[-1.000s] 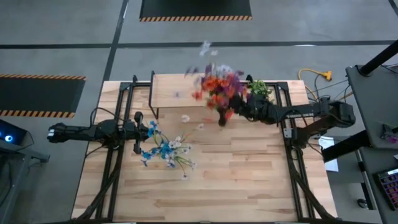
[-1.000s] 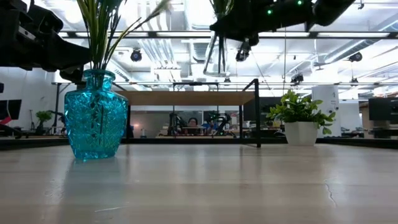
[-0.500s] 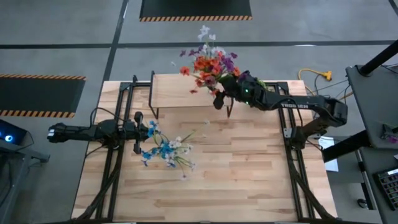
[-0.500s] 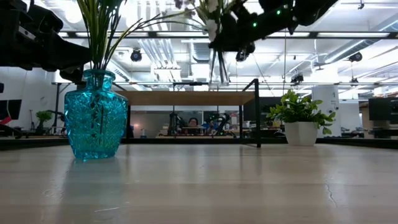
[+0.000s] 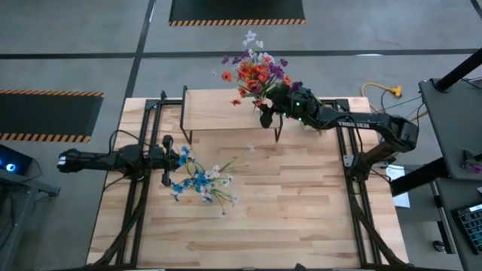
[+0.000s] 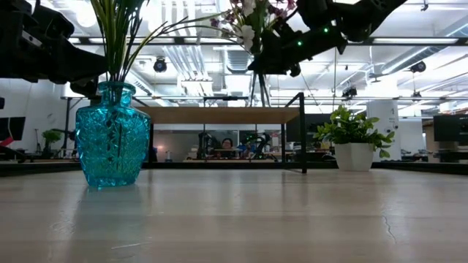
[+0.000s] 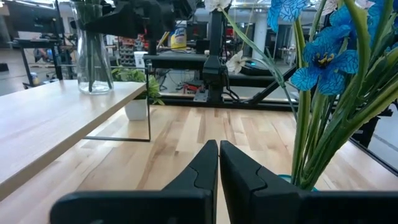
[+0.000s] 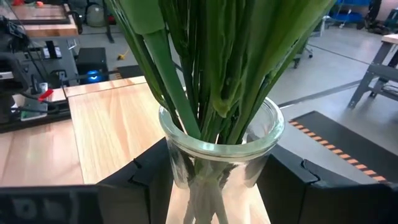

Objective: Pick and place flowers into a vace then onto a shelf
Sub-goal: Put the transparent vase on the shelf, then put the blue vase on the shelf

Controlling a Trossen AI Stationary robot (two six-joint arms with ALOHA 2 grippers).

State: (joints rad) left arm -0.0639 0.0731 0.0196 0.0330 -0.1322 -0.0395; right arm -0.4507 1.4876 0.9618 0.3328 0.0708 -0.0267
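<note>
While the right gripper [image 8: 214, 180] holds the clear glass vase [image 8: 217, 149] between its fingers, the flowers [image 5: 254, 71] stand in it, above the gripper. The shelf [image 5: 218, 111] lies just below and beside the gripper, and the vase stands on its near end. If the vase stands too close to the edge, it may tip off, because the tall bunch makes it top-heavy. The left gripper [image 7: 217, 163] is fully closed on nothing, with the blue vase [image 6: 111, 135] just beside it on the surface [image 5: 301, 203].

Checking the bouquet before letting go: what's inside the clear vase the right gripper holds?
Green flower stems fill the clear vase, held by the right gripper. Its bottom is in view, on the shelf.
</note>
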